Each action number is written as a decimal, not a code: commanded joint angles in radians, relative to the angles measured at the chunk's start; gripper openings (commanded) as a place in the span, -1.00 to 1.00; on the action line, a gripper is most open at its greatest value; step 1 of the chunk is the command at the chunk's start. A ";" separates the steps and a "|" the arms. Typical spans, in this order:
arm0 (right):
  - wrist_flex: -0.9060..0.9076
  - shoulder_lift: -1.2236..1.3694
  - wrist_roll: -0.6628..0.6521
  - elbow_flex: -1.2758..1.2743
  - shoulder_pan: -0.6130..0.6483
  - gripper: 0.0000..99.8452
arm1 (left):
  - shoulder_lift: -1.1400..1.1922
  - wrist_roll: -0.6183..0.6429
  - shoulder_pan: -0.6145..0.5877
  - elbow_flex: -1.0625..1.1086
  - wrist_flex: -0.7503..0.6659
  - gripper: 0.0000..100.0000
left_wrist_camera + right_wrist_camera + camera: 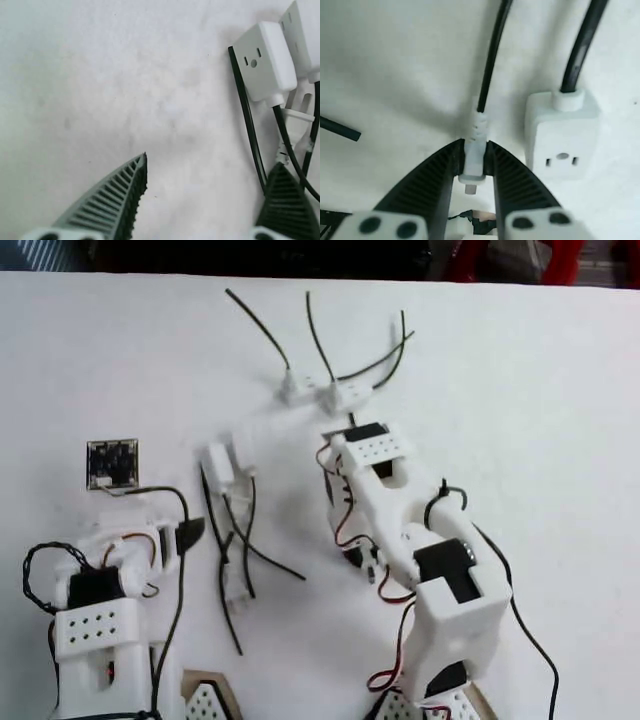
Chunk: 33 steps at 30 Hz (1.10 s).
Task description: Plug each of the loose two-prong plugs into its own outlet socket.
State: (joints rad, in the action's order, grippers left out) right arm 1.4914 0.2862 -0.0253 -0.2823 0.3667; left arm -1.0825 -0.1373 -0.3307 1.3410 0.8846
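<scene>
Right arm: stretched forward across the worktop [520, 360] toward its far side, wrist block low over the surface. We found the right tool [472, 146] pressed together on a white two-prong plug [472, 165], with one ribbed finger [432, 180] on each flat side. The plug's thin black cable [492, 55] ran away from the tool. Just beside the held plug, apart from it, lay a white outlet socket [562, 135] with its slotted face toward the wrist camera. Its thicker black cable [582, 45] left from the far end. In the high view we logged that socket [352, 393] just ahead of the right arm's wrist.

Left arm: folded back near the worktop's near edge. The left tool [211, 160] was spread wide and held nothing. In the high view the left tool [188, 533] pointed toward a tangle of black leads [240, 540]. Ahead of it two more white sockets lay side by side, the nearer socket [265, 62] face up and the farther socket [305, 35] partly cut off. A loose plug [298, 117] lay just behind them among the leads; we could not tell whether it touched either socket.

A small dark square board [111, 463] was the camera board mounted on the left arm's wrist
</scene>
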 commanded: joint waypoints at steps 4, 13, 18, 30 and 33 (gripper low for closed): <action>0.133 -0.249 -0.009 0.032 -0.004 -0.96 | -0.022 -0.009 -0.007 -0.003 -0.021 -0.28; 0.136 -0.628 -0.003 -0.020 0.050 -0.96 | -0.022 -0.009 0.021 -0.003 -0.021 -0.28; -0.018 -0.820 -0.002 -0.209 0.119 -0.96 | -0.022 -0.009 0.038 0.008 -0.021 -0.28; -0.489 -1.222 -0.002 -0.738 0.275 -0.96 | -0.024 -0.009 0.071 0.000 -0.038 -0.28; -0.610 -1.307 -0.002 -0.824 0.318 -0.96 | -0.024 -0.008 0.140 -0.006 -0.077 -0.28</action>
State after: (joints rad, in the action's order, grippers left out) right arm 0.9943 -0.9352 -0.0253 -1.0648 0.6506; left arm -1.0825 -0.1373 -0.2677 1.3502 0.8646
